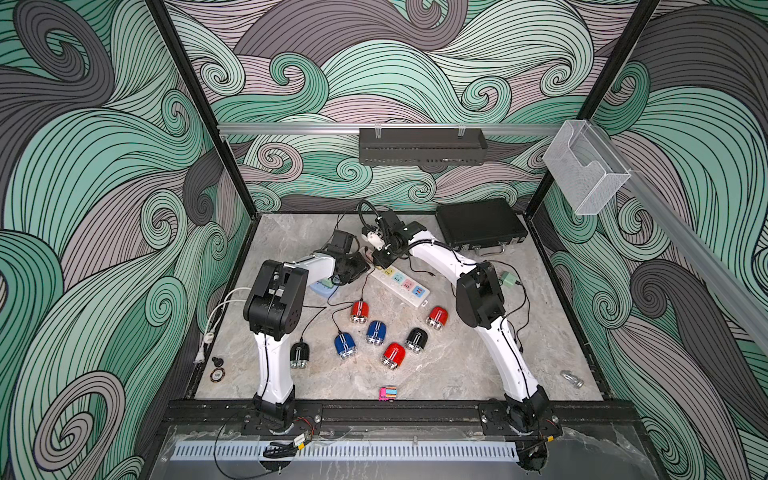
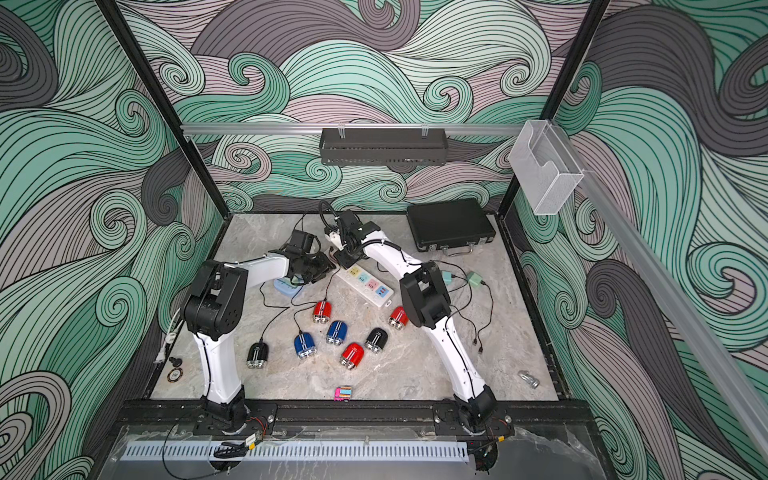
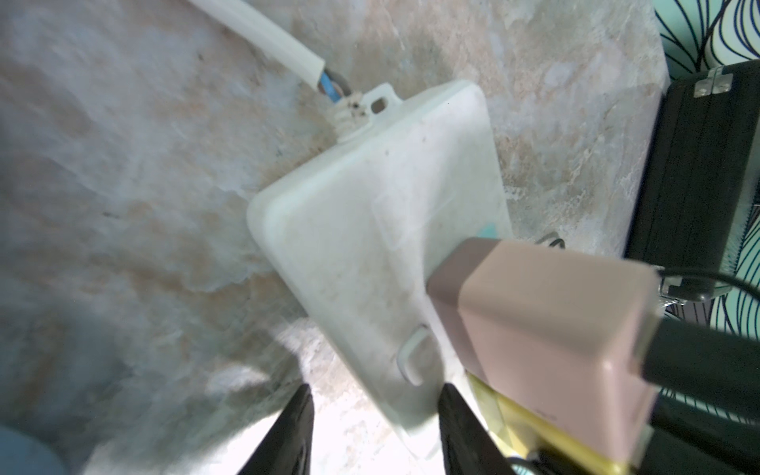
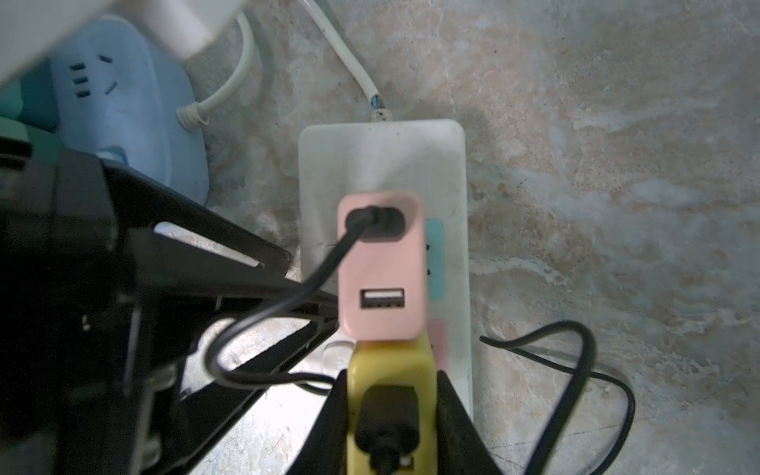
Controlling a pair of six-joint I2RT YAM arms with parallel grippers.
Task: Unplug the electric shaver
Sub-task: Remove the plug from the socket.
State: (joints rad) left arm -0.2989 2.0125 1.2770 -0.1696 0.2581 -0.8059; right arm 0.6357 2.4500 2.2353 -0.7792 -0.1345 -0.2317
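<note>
The shavers [image 1: 359, 311] are stubby, glossy capsules in red, blue and black, each with paired metal heads. They lie loose on the marble-patterned table [image 1: 457, 365], on the robot's side of the strip [image 4: 382, 164]. Thin black leads run from some of them up toward it. Which shaver feeds the yellow plug [image 4: 388, 364] I cannot trace, since the arms hide that stretch.

That plug is a smooth, boxy block of plastic with a black lead in its top. It is seated in the strip, touching the pink plug [image 4: 380, 263] beside it. The right gripper [image 4: 390, 382] is closed on it from above, a finger flat against each side. I judge this hold suits a straight pull out of the socket and keeps clear of the pink neighbour.

The strip is long, white and scuffed, with rounded corners and pastel socket patches. It is probably light enough to lift along with a tight plug, which would explain the left gripper [image 3: 376, 386] at its cord end. Its jaws are narrowly apart and hold nothing. One finger is over the strip's top and the other is off its edge above the table, a brace rather than a grasp.

Further out, a pale blue socket block [image 4: 135, 123] sits just beside the strip, and a black hard case [image 1: 480, 224] lies at the back.
</note>
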